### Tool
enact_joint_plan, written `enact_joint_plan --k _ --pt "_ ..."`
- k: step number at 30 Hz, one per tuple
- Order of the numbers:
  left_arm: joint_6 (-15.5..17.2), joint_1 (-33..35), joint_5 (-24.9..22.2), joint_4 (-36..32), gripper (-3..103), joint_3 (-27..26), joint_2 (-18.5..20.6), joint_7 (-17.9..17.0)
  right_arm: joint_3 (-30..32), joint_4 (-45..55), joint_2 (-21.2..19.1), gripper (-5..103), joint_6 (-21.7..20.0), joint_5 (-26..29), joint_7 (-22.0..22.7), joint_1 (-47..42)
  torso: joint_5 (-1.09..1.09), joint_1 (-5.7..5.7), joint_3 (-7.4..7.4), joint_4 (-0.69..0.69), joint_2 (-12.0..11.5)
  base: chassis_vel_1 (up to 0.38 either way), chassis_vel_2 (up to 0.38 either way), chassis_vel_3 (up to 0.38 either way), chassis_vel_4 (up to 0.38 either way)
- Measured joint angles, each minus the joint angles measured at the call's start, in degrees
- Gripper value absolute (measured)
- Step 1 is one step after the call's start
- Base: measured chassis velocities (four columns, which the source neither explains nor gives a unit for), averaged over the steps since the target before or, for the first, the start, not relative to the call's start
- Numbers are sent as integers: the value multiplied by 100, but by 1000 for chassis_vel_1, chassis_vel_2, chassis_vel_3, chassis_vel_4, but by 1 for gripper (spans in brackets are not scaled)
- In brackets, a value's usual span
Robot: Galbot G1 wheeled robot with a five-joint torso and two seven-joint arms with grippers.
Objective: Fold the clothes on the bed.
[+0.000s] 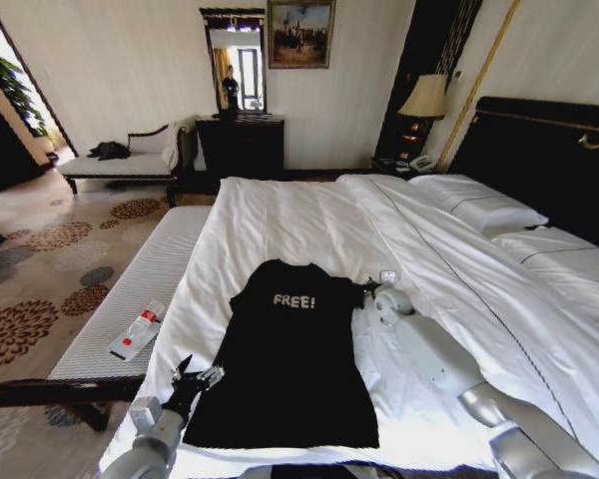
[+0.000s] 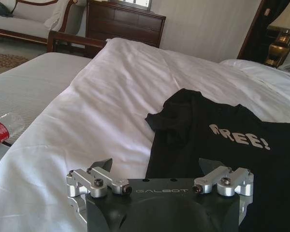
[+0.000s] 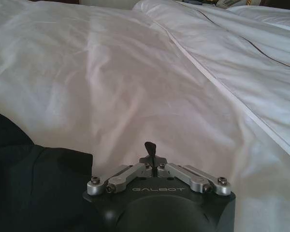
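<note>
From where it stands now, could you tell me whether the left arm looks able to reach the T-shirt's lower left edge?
Probably yes. The left pincer is open, right beside the lower edge of the T-shirt on the bed, and nothing lies between them.

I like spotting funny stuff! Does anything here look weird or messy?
A little. The T-shirt's sleeve on the robot's left is crumpled inward instead of flat. A water bottle also lies on its side on the bench beside the bed.
</note>
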Motion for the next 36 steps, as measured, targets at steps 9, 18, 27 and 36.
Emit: enact_joint_plan --k 9,18,27,36 --pt "36 -290 -231 122 100 -33 93 -37 13 67 -22 0 -123 26 149 -61 0 0 0 0 0 0 0 0 0" --pt "220 -1469 -1015 742 100 196 425 -131 7 65 -21 0 -155 30 272 -109 0 0 0 -1 0 0 0 0 0" --pt "343 -3384 -1972 2021 100 887 561 3 -121 6 -5 0 -170 123 400 -97 0 0 1 -1 0 0 0 0 0" --pt "434 -4521 -2404 3024 100 1682 244 173 -187 -122 5 0 -168 130 404 -65 -1 1 1 -1 0 0 0 0 0"
